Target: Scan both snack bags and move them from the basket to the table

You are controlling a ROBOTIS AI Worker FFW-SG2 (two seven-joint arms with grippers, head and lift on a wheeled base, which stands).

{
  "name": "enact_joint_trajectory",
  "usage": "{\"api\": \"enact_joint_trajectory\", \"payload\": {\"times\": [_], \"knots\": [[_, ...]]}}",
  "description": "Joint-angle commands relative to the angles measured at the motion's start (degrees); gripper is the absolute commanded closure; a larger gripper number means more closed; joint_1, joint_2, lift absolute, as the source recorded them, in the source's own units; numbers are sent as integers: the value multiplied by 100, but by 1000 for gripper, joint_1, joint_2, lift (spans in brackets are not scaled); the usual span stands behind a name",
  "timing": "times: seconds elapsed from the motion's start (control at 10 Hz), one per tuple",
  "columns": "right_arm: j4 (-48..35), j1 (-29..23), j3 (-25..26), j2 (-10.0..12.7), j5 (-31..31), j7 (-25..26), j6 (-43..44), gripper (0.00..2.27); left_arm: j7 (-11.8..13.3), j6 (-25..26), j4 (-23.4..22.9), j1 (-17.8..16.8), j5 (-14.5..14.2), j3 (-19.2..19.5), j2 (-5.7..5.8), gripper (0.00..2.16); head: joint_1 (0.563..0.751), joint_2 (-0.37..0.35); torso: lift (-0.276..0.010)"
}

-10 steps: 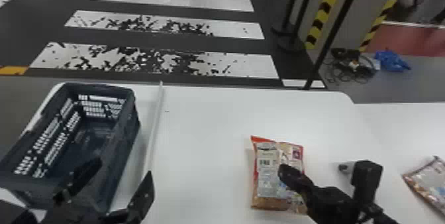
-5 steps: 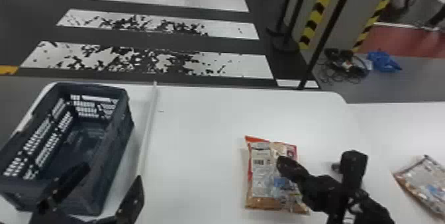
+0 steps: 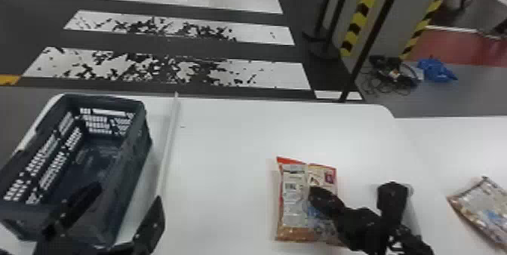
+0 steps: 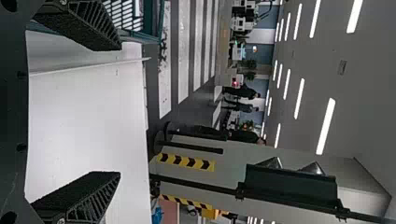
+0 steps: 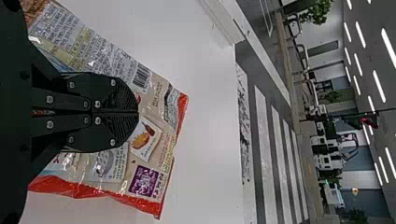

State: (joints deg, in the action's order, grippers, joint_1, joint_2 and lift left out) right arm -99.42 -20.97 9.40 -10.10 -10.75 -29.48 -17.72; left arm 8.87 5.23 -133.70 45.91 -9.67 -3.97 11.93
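With both snack bags out on white surfaces, the moving seemed nearly done; whether either had been scanned could not be judged. The nearer bag (image 3: 292,205) lay flat on the near right part of the tabletop (image 3: 218,182), and the farther-right bag (image 3: 486,205) lay slantwise beyond it. The basket (image 3: 139,152) stood at the left.

The right claw (image 5: 138,113) was over the nearer bag, pressed together with nothing seen between its tips; whether it touched the wrapper could not be told. The left claw (image 3: 128,193) stood wide by the basket's near end. If scanning remained, the right one would need to spread and take an edge; otherwise, to lift clear without dragging the plastic.

The nearer bag was glossy and wrinkled, red-edged, with a barcode (image 5: 141,75) and a purple square (image 5: 145,181).
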Motion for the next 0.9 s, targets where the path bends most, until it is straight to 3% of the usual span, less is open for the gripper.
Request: {"api": "enact_joint_trajectory", "payload": {"times": [0.0,0.4,0.8], "knots": [[116,5,-43,-88,64,-49,247,2246,0,0,37,-3,1,1,-7,33,695,-158,-98],[608,-83,-61,-405,73,-199,915,2246,35,0,72,-29,-8,27,2,33,695,-173,-98],[477,-118,-166,-449,126,-251,897,2246,71,0,72,-47,-26,19,2,33,695,-190,-98]]}}
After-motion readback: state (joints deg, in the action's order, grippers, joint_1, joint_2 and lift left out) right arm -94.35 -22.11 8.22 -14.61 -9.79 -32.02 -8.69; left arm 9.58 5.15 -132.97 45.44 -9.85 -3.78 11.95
